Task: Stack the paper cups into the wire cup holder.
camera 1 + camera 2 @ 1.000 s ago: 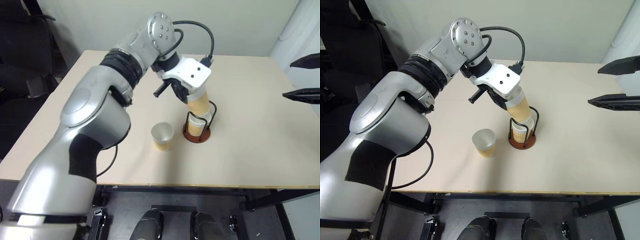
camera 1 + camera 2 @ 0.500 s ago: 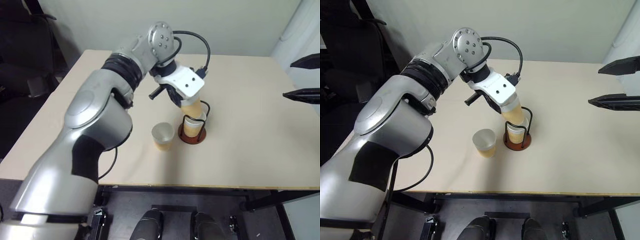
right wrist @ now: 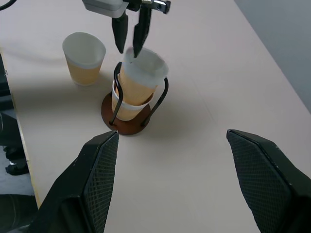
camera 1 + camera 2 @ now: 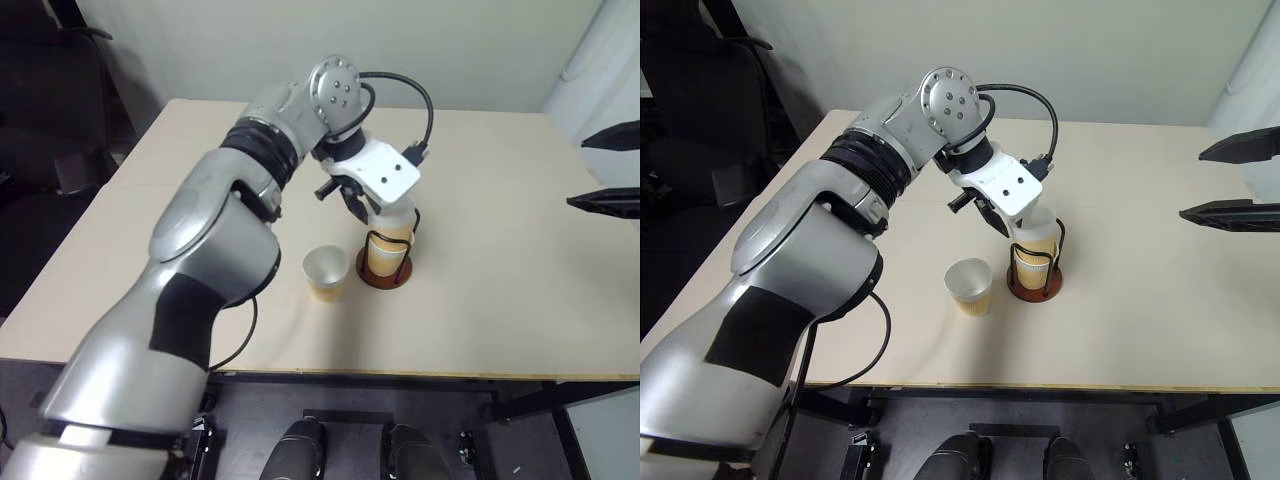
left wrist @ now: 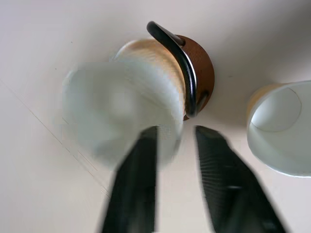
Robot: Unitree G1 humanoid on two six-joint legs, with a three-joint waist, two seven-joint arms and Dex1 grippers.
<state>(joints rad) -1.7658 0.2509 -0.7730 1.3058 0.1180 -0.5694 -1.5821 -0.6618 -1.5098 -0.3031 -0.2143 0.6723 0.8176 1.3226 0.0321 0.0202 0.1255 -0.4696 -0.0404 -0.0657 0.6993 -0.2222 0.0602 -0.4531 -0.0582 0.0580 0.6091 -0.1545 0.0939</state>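
Observation:
The wire cup holder (image 3: 127, 126) stands mid-table on its reddish-brown base. Two paper cups sit in it, the upper cup (image 3: 141, 80) nested in the lower cup (image 3: 127, 108) and leaning a little. My left gripper (image 3: 129, 51) hangs pointing down just above the upper cup's rim. Its two fingers stand slightly apart astride the rim wall, open. A third paper cup (image 4: 325, 272) stands upright on the table just left of the holder. My right gripper (image 3: 172, 132) hovers well to the right, partly open with nothing in it.
The beige table (image 4: 500, 300) has bare room all around the holder and the loose cup. A dark office chair (image 4: 40, 110) stands off the table's left side. A pale wall runs behind the far edge.
The left gripper lowered the tilted cup into the holder onto the cup inside. Its fingers then parted from the rim. The right gripper stayed still.

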